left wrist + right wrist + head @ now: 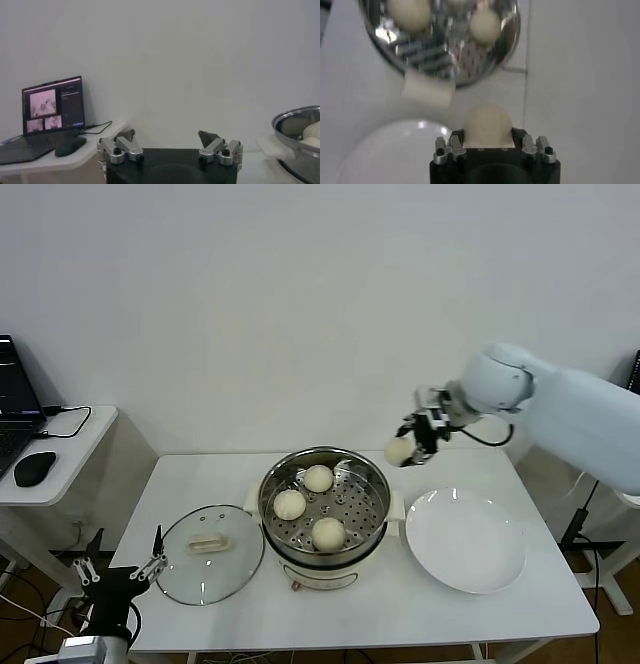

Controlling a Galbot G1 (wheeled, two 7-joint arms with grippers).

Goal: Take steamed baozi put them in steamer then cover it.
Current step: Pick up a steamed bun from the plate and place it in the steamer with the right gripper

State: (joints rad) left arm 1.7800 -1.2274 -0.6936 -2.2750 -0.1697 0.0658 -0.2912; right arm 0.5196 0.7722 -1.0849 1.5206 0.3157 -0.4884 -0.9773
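While the last bun hangs in the air, these notes guide the drop.
Right end effector [408, 446]: clamped on baozi 4 [398, 451], above the counter [180, 484] between steamer [372, 559] and white plate [465, 541].
Steamer: 3 baozi [318, 478] already on the perforated tray; the side nearest the plate looks free.
Doing it well: carry over the rim, lower close to the tray, then release gently.
Glass lid [208, 552]: flat on the counter beside the steamer.
Left end effector [170, 148]: parked high by the counter's corner, fingers spread.
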